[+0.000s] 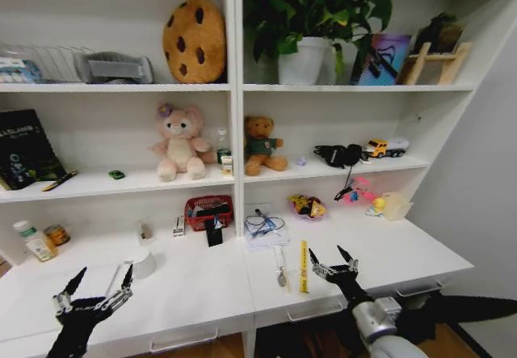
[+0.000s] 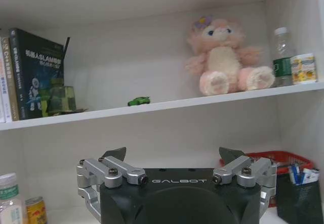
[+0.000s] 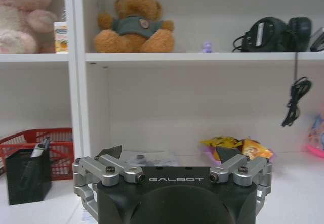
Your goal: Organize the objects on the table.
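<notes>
The white table [image 1: 202, 293] carries small clutter. A yellow strip [image 1: 304, 266] and a metal spoon [image 1: 280, 268] lie near its front, just left of my right gripper [image 1: 329, 257], which hovers open and empty. My left gripper [image 1: 103, 275] hangs open over the table's front left, beside a white cup [image 1: 144, 263]. A red basket [image 1: 208, 210], a black pen holder [image 1: 213, 232] and a clear box with a cable [image 1: 265, 227] stand at the back. On the shelf above sits a tiny green toy [image 2: 138, 101]. Both wrist views show open, empty grippers [image 2: 173, 155] [image 3: 169, 153].
A bottle [image 1: 34, 242] and a can [image 1: 56, 234] stand at the far left. A yellow snack bag [image 3: 237, 147], a pink toy [image 1: 359, 192] and a pale box [image 1: 394, 205] sit at the back right. Plush bears [image 1: 179, 142] [image 1: 261, 145] occupy the shelf.
</notes>
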